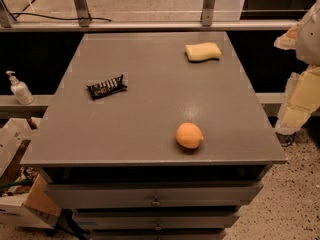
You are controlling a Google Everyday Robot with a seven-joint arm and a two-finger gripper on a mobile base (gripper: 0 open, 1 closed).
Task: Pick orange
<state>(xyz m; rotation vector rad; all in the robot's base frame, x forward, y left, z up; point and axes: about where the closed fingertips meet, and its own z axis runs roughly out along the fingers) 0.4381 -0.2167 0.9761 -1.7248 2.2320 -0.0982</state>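
The orange [189, 135] is a small round fruit with a slight nub pointing right. It rests on the grey table top [150, 99] near the front edge, right of centre. My gripper [296, 111] hangs at the right edge of the view, beyond the table's right side and off the top. It is well to the right of the orange and touches nothing.
A pale yellow sponge [203, 51] lies at the back right of the table. A dark snack packet [106, 87] lies left of centre. Drawers [155, 196] sit under the top. A soap dispenser [18, 88] and cardboard boxes [17, 194] stand to the left.
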